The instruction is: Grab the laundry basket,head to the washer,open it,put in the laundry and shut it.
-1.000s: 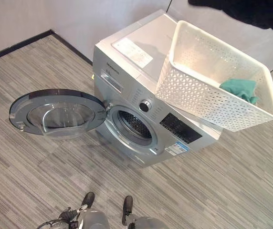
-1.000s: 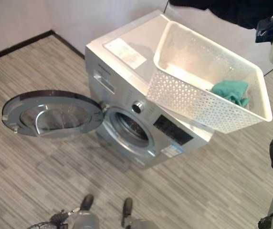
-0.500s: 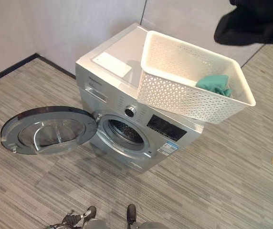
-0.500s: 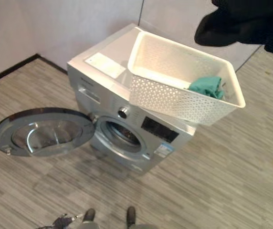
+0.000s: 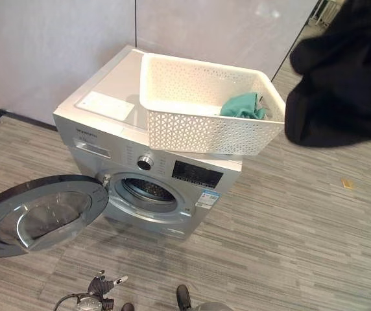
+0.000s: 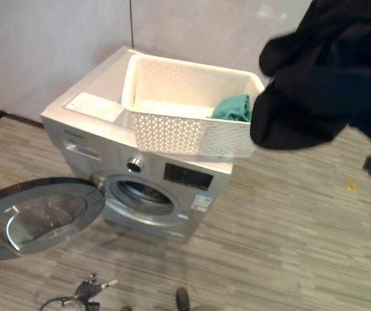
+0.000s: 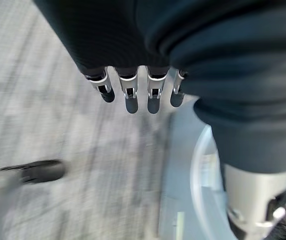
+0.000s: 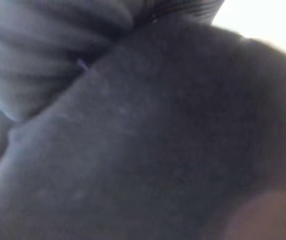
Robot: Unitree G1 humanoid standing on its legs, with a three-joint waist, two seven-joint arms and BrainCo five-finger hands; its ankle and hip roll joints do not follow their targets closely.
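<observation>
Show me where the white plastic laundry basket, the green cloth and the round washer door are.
white plastic laundry basket [image 5: 198, 133], left eye view, front wall.
green cloth [image 5: 240, 105], left eye view, its middle.
round washer door [image 5: 36, 214], left eye view, inner glass.

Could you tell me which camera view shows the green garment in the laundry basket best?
The left eye view: the green garment lies unobstructed in the white laundry basket's right-hand corner, on top of the washer. In the right eye view the black garment hangs close beside it. The wrist views show dark cloth instead.

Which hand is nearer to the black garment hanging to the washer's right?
Right. The black garment presses close against the right hand's wrist camera. The left hand hangs low over the floor, apart from the garment, fingers straight.
</observation>
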